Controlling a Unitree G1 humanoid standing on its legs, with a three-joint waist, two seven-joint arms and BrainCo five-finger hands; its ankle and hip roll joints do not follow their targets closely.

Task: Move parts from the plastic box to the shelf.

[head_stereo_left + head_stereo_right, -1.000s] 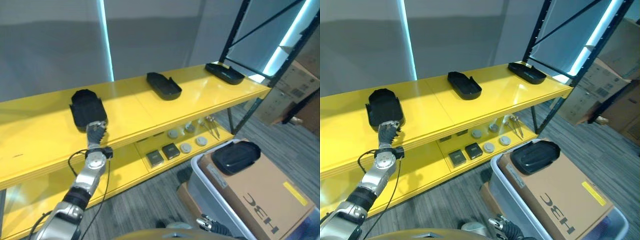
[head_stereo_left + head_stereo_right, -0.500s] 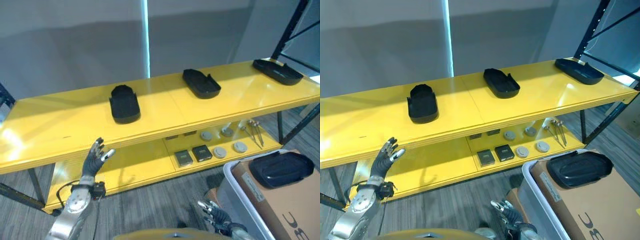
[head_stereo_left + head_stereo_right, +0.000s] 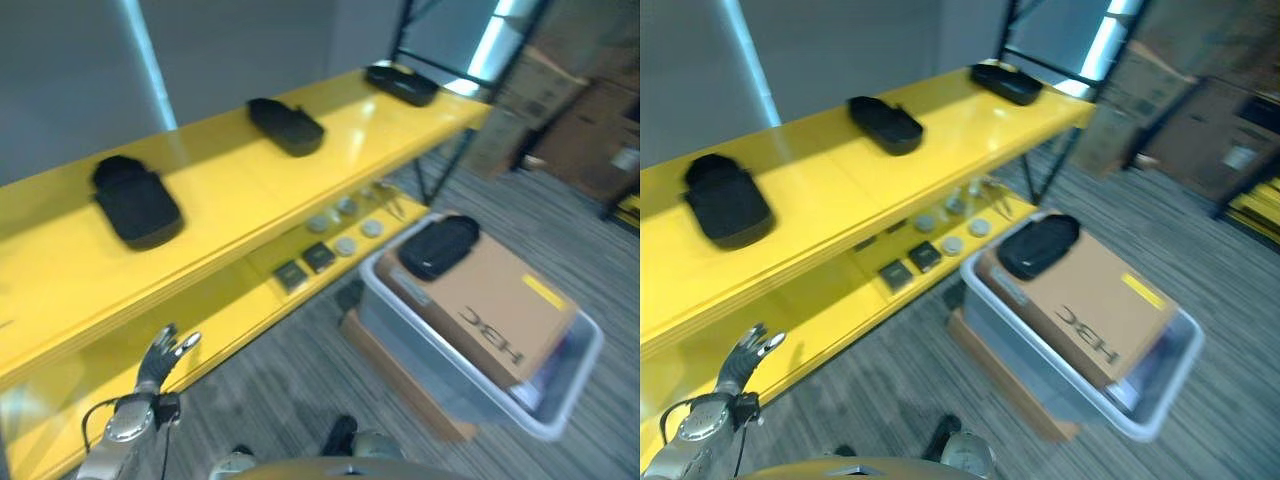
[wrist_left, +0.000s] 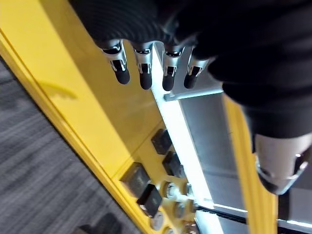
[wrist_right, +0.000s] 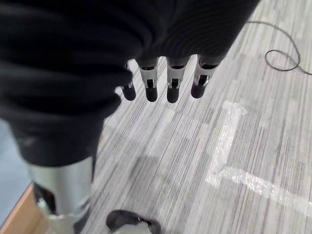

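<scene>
Three black parts now sit on the yellow shelf (image 3: 235, 215), and I have just pulled my left hand (image 3: 165, 352) back from the nearest of them (image 3: 135, 205), which it was touching a second ago; the head has also swung right since then, so the whole scene has shifted. I take that as one placement finished and the next fetch due. Nearest me, the left hand hangs low in front of the lower shelf board, fingers straight and spread, holding nothing. My right hand (image 5: 161, 80) points at the carpet with its fingers relaxed and straight, also empty. Further out, the plastic box (image 3: 560, 400) stands on the floor with a cardboard carton (image 3: 490, 305) in it, and one more black part (image 3: 437, 246) lies on top, waiting. Beyond, the middle part (image 3: 287, 126) and far part (image 3: 400, 84) rest well apart along the shelf.
</scene>
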